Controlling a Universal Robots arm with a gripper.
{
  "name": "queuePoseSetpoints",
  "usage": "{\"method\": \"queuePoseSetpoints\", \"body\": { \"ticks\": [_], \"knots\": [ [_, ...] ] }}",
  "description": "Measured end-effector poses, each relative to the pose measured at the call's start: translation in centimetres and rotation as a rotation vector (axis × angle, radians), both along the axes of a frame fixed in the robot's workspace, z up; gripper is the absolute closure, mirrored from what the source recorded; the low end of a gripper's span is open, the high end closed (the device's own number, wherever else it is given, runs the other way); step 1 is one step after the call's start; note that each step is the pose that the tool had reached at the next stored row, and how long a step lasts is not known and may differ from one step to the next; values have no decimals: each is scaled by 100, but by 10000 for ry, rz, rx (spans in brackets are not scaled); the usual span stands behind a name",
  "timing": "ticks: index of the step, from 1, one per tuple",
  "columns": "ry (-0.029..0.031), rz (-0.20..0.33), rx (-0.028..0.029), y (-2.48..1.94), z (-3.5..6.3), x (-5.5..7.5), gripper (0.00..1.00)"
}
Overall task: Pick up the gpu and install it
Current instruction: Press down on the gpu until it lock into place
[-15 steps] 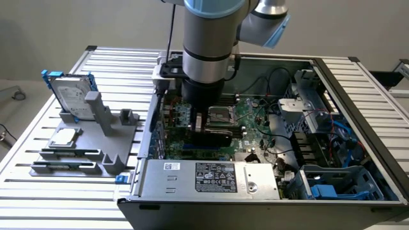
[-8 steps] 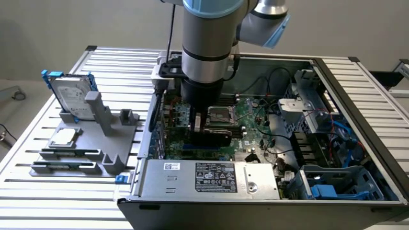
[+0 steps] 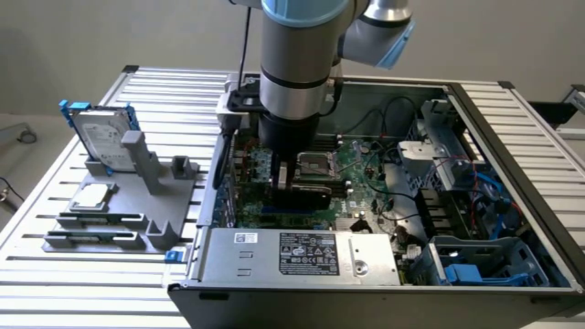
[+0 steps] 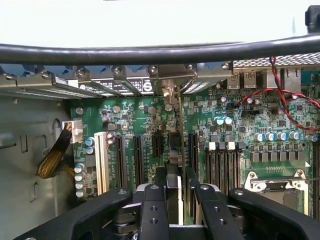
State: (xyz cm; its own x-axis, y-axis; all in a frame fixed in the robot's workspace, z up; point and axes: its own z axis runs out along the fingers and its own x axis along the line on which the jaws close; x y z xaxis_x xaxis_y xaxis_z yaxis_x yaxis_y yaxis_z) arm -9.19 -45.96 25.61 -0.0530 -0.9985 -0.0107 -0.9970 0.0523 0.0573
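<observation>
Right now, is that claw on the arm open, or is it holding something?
Gripper: closed on the gpu, held edge-on over the motherboard.

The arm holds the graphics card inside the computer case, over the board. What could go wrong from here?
The gripper holds the graphics card edge-on over several parallel slots that sit close together, so it may go into the wrong slot or beside one. The card's far end is near the metal covers at the case wall and might catch there. If the card is slightly tilted, pressing could strain the board.
</observation>
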Motion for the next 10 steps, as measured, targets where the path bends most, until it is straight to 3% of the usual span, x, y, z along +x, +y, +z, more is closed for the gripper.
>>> {"method": "queuePoseSetpoints", "body": {
  "ticks": [10],
  "knots": [
    [1,27,-23,0,-11,0,73]
  ]
}}
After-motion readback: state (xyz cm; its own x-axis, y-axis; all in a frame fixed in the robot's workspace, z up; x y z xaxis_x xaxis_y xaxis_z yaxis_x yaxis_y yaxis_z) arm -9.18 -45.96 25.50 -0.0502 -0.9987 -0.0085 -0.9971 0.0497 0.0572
